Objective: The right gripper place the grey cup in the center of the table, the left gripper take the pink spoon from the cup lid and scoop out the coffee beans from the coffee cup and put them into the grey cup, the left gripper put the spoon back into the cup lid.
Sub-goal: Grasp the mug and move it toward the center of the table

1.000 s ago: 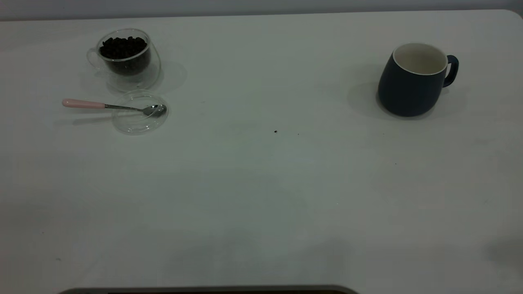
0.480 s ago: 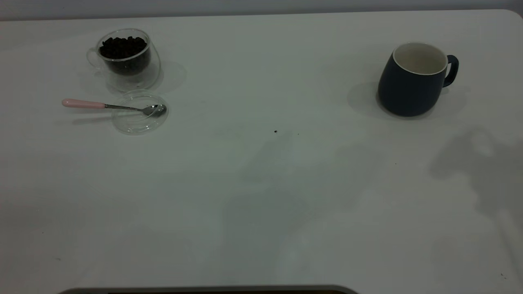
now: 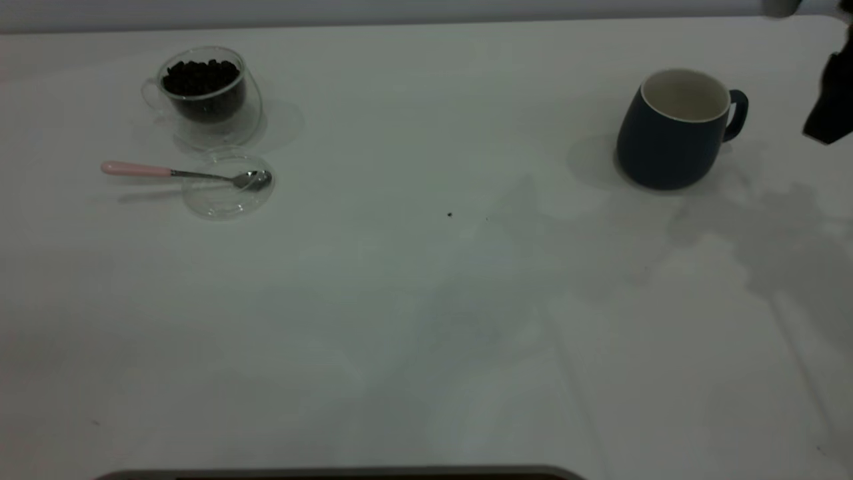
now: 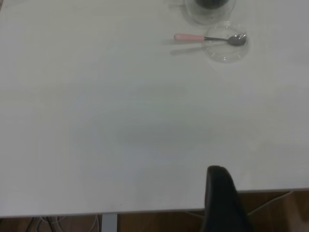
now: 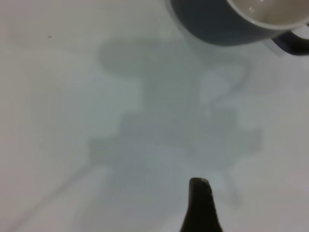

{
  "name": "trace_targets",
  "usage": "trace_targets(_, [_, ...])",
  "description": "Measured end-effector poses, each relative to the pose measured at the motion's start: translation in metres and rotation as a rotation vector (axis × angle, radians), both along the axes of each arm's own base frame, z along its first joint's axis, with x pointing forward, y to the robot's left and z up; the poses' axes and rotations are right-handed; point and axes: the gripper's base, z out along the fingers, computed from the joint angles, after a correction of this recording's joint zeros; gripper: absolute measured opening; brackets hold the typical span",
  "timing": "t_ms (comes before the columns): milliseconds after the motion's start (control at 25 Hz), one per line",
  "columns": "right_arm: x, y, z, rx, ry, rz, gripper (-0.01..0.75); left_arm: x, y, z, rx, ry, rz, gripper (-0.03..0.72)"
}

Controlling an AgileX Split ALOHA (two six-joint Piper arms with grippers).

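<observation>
White table (image 3: 426,320), grey cup (image 3: 670,137) far right, coffee cup (image 3: 203,93) and cup lid (image 3: 226,190) far left

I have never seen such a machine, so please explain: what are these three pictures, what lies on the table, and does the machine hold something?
It is a robot with two arms, each ending in a claw. One camera looks at the white table from outside; two cameras ride on the wrists. On the table stand a glass coffee cup with coffee beans, a clear cup lid with the pink spoon resting on it, and the grey cup, empty. The right claw hangs beside the grey cup. The left claw waits near the table's edge. Nothing is held.
</observation>
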Motion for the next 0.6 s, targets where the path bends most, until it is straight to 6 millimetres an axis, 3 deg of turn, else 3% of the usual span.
trace_targets(240, [0.026,-0.002,-0.027,-0.052,0.025,0.057,0.591,0.000,0.000,0.000,-0.001,0.000,0.001,0.484])
trace_targets(600, [0.059,-0.002,-0.047,-0.091,-0.019,0.119,0.591,0.000,0.000,0.000,-0.001,0.000,0.001,0.484])
